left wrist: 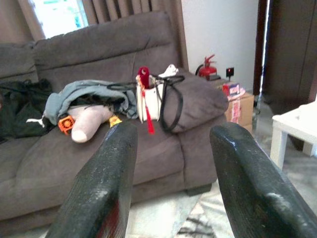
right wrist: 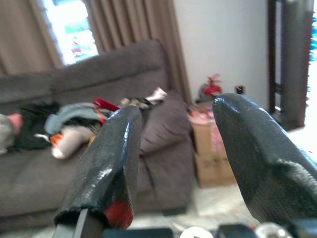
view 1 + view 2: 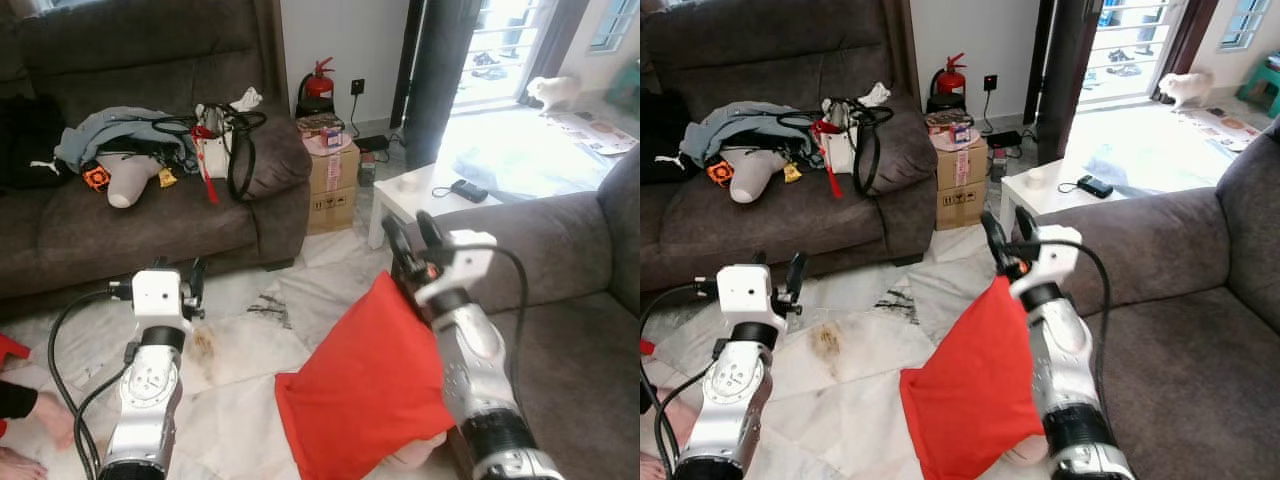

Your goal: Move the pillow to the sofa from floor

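How the pillow is held or supported can't be told | red pillow [image 3: 365,395] beside the right arm, near the right sofa [image 3: 560,270] | right tool [image 3: 415,240] spread wide, left tool [image 3: 180,283] wide, empty | next: get pillow onto the seat, grasping it first if it is not held.

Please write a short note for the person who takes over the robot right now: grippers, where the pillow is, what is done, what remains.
Left gripper: open, holding nothing, raised over the floor.
Right gripper: fingers apart with nothing between the tips; the red pillow is behind this forearm. How it is held or supported I cannot tell.
Pillow: beside the near sofa, not yet on its seat.
Done: whether the pillow has been picked up I cannot tell.
Left: pick it up if it is not held, carry it over the seat, set it down. The far sofa holds bags and clothes, so the near one is likely easier.
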Robot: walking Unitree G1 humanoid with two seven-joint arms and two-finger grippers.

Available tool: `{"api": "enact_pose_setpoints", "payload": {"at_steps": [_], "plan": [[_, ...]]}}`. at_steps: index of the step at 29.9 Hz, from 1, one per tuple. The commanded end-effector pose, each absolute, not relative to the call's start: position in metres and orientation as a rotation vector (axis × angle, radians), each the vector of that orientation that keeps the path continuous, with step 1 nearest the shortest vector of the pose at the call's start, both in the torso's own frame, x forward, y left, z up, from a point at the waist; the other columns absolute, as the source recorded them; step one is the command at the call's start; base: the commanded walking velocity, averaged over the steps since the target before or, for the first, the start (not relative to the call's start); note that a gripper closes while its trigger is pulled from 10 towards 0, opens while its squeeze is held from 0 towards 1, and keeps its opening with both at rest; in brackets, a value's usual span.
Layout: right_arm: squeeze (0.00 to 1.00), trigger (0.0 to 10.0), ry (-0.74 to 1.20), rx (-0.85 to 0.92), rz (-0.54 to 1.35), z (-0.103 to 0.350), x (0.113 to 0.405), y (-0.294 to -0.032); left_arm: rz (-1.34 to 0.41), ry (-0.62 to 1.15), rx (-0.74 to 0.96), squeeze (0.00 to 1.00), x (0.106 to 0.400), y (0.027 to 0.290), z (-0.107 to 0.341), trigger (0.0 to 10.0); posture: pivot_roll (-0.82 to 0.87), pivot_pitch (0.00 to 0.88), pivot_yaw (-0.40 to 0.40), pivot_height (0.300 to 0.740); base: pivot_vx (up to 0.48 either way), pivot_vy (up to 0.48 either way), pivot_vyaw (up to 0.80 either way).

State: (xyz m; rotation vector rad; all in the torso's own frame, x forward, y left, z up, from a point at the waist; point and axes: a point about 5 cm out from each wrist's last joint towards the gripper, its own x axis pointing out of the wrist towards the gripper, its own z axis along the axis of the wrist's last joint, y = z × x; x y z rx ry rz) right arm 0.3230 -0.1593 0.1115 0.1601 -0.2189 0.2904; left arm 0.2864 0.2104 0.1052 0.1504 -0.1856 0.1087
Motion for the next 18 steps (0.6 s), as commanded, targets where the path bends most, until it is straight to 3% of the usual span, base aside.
{"api": "enact_pose_setpoints", "payload": {"at_steps": [1,10,18], "plan": [[0.00,10.0,-0.223,0.144,0.280,0.114,0.322,-0.167,0.137,-0.135,0.167,0.00,0.284,0.224,0.100,10.0,0.02,0.000,0.033,0.740,0.000,0.000,0.00],[0.00,10.0,-0.139,-0.026,0.248,0.104,0.312,-0.222,0.139,-0.107,0.222,0.00,0.276,0.249,0.100,10.0,0.00,0.000,0.032,0.740,0.000,0.000,0.00],[0.00,10.0,-0.139,-0.011,0.276,0.102,0.312,-0.212,0.099,-0.176,0.178,0.00,0.274,0.230,0.114,10.0,0.02,0.013,0.015,0.740,0.000,0.000,0.00]]}}
